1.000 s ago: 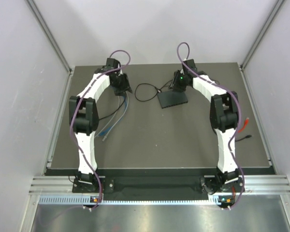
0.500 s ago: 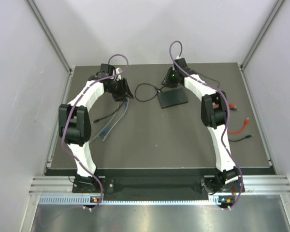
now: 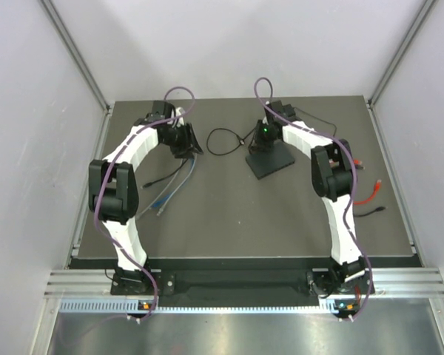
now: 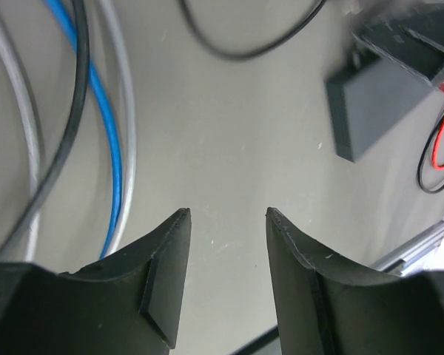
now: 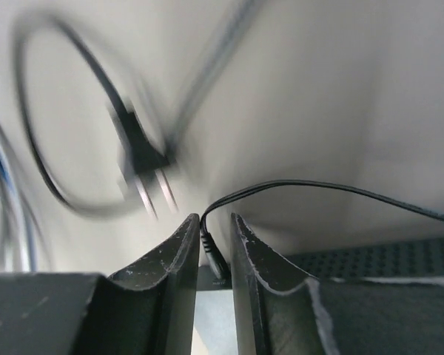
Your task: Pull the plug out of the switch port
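Note:
The switch [image 3: 272, 160], a flat dark grey box, lies at the table's back centre and stands skewed, its far edge seemingly raised. It also shows in the left wrist view [image 4: 377, 100] and as a perforated surface in the right wrist view [image 5: 385, 255]. My right gripper [image 3: 260, 144] is at its far edge. In the right wrist view the gripper [image 5: 215, 217] is shut on a small black plug [image 5: 216, 259] that sits in the switch, its thin cord [image 5: 318, 188] running off right. My left gripper [image 3: 186, 146] [image 4: 227, 211] is open and empty above the table, left of the switch.
A black adapter block with two prongs [image 5: 144, 159] shows blurred beyond the right fingers. Its cord loops on the table [image 3: 222, 140]. Blue, grey and black cables [image 3: 174, 185] lie under the left gripper. Red and black cables [image 3: 366, 194] lie at the right edge.
My right gripper has swung left and come down onto the plug at the switch's far edge. The switch has turned and tipped. My left arm has shifted slightly left.

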### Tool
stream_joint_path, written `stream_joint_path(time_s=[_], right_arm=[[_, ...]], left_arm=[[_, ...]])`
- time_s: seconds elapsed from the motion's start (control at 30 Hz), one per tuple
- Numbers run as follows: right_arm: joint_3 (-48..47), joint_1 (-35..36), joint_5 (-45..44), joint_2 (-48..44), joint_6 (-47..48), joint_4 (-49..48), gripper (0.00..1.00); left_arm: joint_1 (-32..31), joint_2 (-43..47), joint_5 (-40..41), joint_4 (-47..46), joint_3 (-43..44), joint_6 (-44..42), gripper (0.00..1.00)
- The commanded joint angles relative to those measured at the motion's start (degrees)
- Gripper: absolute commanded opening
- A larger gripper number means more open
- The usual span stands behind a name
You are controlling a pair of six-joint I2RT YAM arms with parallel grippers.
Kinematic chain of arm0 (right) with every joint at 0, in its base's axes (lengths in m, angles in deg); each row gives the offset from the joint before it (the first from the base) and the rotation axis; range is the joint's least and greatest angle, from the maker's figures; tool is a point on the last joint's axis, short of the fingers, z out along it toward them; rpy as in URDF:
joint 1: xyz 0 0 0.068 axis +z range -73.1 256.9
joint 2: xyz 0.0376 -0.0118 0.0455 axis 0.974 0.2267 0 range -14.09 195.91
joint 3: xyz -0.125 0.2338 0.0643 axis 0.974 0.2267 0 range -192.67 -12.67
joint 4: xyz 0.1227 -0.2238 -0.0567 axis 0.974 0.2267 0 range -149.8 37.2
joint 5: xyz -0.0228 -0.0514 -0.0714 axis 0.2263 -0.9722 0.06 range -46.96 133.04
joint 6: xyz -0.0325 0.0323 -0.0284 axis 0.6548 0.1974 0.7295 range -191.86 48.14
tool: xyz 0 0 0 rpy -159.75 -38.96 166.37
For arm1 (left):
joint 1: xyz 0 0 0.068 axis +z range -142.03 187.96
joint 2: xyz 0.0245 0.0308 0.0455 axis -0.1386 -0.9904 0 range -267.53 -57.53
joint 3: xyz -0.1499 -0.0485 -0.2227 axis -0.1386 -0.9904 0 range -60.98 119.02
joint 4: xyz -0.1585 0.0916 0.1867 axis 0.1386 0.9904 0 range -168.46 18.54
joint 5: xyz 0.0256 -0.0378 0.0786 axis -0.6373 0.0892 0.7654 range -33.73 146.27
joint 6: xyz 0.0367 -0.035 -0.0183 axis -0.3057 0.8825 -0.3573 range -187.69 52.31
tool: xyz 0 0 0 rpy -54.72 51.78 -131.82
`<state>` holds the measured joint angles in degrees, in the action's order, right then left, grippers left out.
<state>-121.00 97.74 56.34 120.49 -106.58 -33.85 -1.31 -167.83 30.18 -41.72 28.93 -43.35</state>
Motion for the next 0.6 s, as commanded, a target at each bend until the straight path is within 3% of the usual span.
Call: stream_joint_path(time_s=[0.0, 0.2, 0.37, 0.57], right_arm=[[8.19, 1.22, 0.41, -8.88, 6.32, 5.59, 0.23], [23.74, 1.4, 1.64, -23.54, 16.33, 8.49, 0.23], [37.28, 0.26, 2.17, -33.41, 18.28, 9.02, 0.23], [44.43, -1.85, 4.54, -42.46, 19.69, 9.73, 0.24]], left_arm=[[-0.04, 3.6, -1.33, -0.78, -3.5, 2.37, 0.5], [-3.63, 3.6, -4.5, -1.4, -2.99, 5.19, 0.52], [-10.49, 1.23, -7.83, -4.21, 0.09, 7.39, 0.52], [-18.84, -4.04, -8.99, -7.73, 5.88, 7.31, 0.54]])
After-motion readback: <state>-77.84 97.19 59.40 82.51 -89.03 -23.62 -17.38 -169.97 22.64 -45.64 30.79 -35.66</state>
